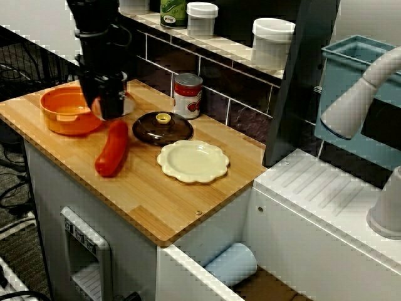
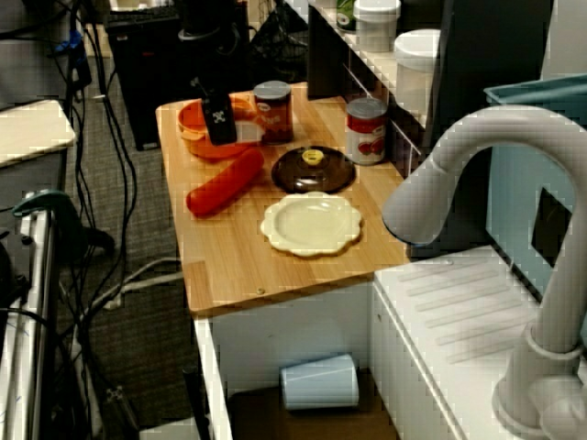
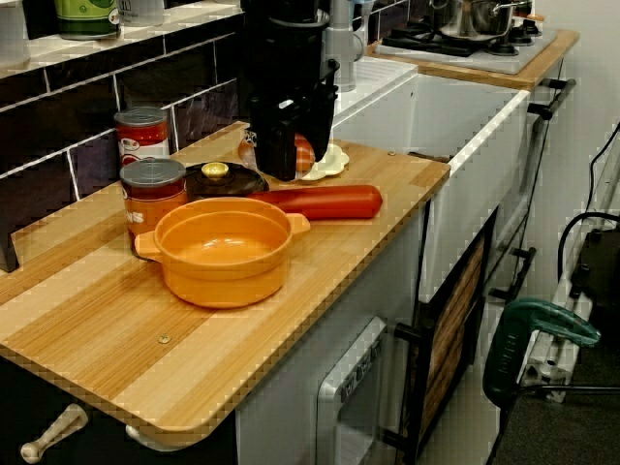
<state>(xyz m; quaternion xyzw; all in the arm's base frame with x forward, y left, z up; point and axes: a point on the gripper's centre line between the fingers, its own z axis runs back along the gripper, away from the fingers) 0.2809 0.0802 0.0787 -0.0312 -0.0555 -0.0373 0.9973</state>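
My black gripper [image 1: 111, 111] hangs low over the wooden counter [image 1: 156, 207], at the right rim of an orange pot [image 1: 69, 113]. In the view from the sink side the gripper [image 2: 220, 136] overlaps the pot [image 2: 193, 124], with a dark-topped can [image 2: 272, 110] just beyond. A long red sausage-shaped thing [image 1: 113, 149] lies in front of the gripper. Seen low from the counter's end, the gripper [image 3: 281, 170] stands over that red thing [image 3: 325, 201], and a reddish patch shows behind its fingers. Its jaws are hidden.
A dark brown lid [image 1: 163, 128] with a yellow knob and a cream scalloped plate [image 1: 193, 160] lie right of the gripper. A red-and-white can [image 1: 187, 95] stands by the tiled wall. Jars [image 1: 272, 41] line the shelf. A white sink [image 1: 326, 200] and grey faucet [image 2: 440, 183] adjoin the counter.
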